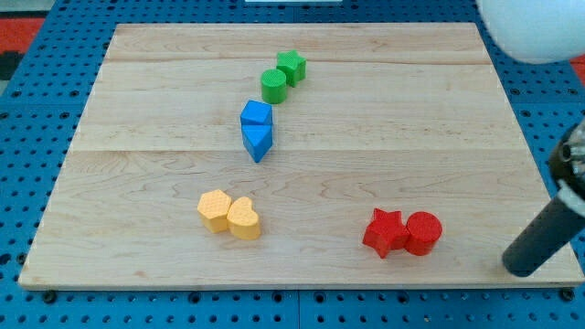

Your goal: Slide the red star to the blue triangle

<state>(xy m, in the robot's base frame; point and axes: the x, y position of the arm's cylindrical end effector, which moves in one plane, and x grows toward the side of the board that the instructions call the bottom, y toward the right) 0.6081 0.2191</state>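
Note:
The red star (pixel 385 233) lies near the view's bottom right of the wooden board, touching a red cylinder (pixel 423 232) on its right. The blue triangle (pixel 258 140) lies left of the board's middle, touching a blue block (pixel 257 114) just above it. My rod comes in from the view's right edge, and my tip (pixel 519 266) rests at the board's bottom right, to the right of the red cylinder and slightly below it, apart from it.
A green cylinder (pixel 273 86) and a green star (pixel 292 66) touch near the view's top middle. A yellow hexagon-like block (pixel 215 210) and a yellow heart (pixel 244 218) touch at the bottom left. The board (pixel 146 119) lies on a blue pegboard.

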